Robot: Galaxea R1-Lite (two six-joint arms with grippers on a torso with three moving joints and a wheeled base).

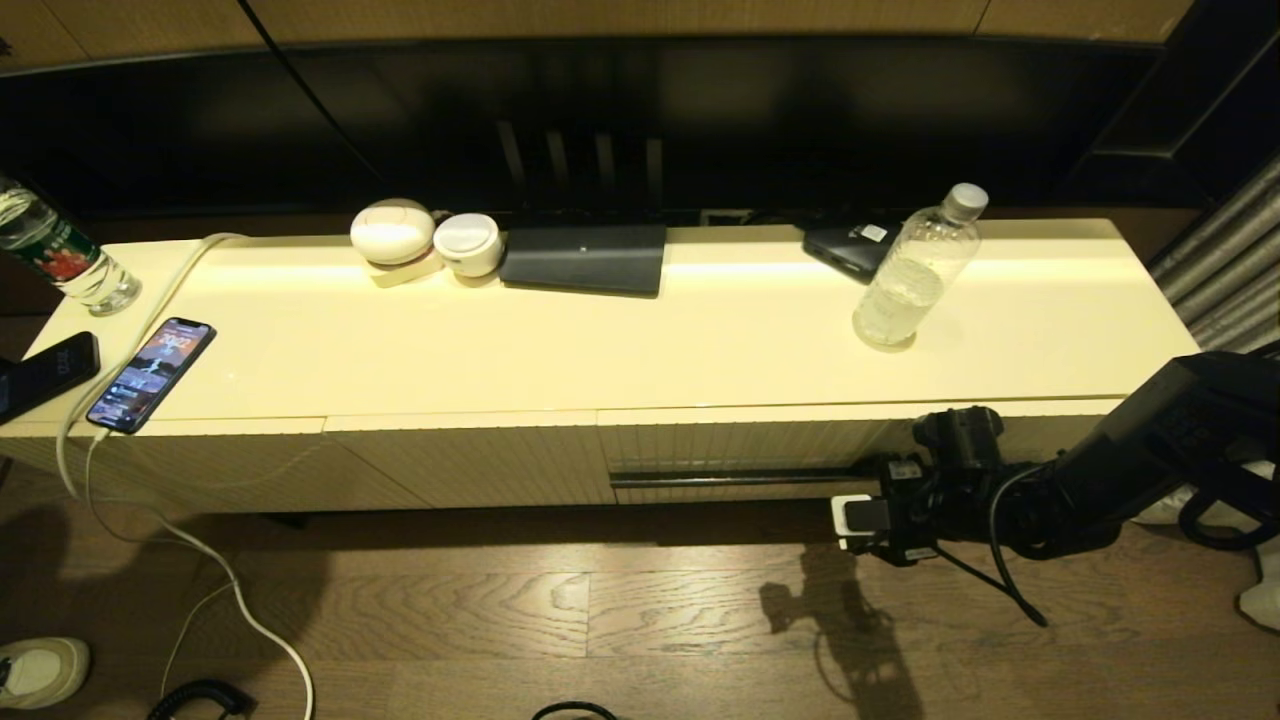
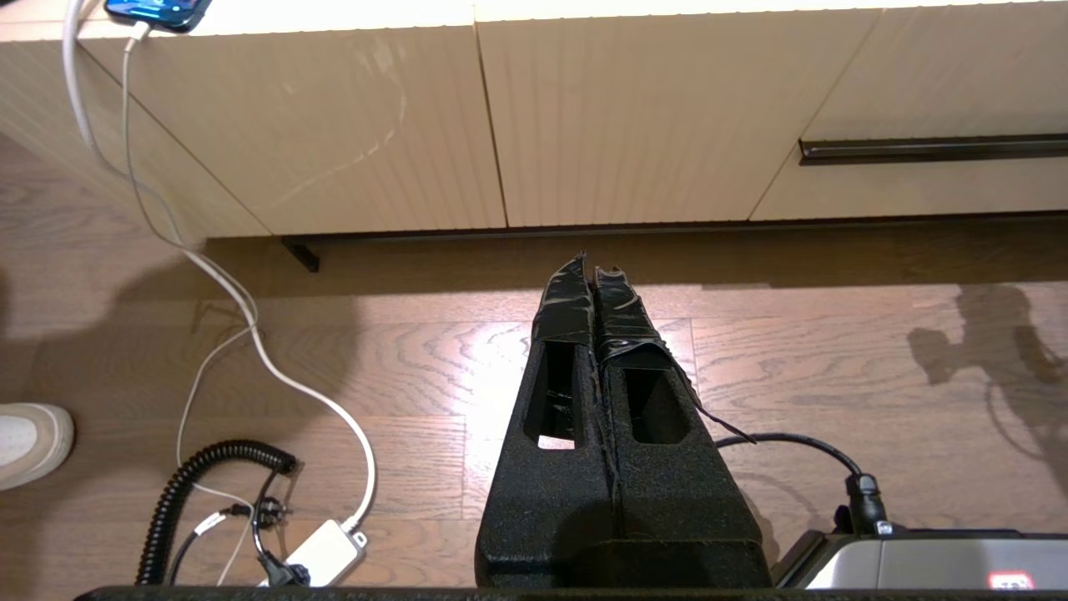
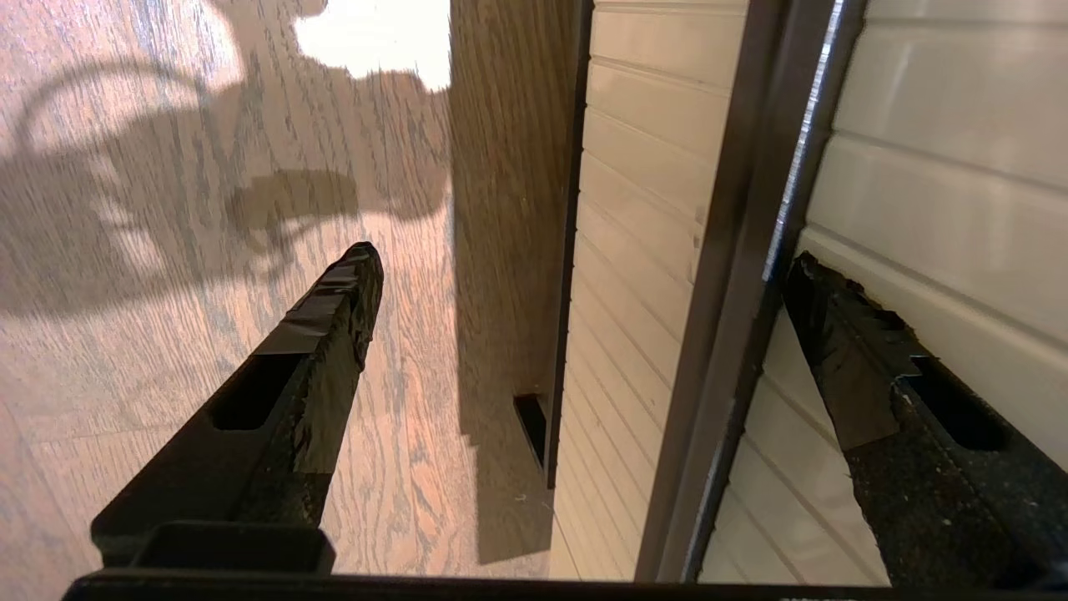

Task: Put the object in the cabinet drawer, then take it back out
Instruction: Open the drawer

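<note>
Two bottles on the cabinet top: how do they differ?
The clear bottle, toward the right end, is label-free, and its white cap shows. The labelled bottle, at the far left end, wears a green-and-red label, and its top is cut off from view. Both are clear plastic and stand on the cabinet top.

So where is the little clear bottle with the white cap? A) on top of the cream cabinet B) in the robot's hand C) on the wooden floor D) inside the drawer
A: the small clear plastic bottle with a white cap stands upright on the cream cabinet top.
</note>
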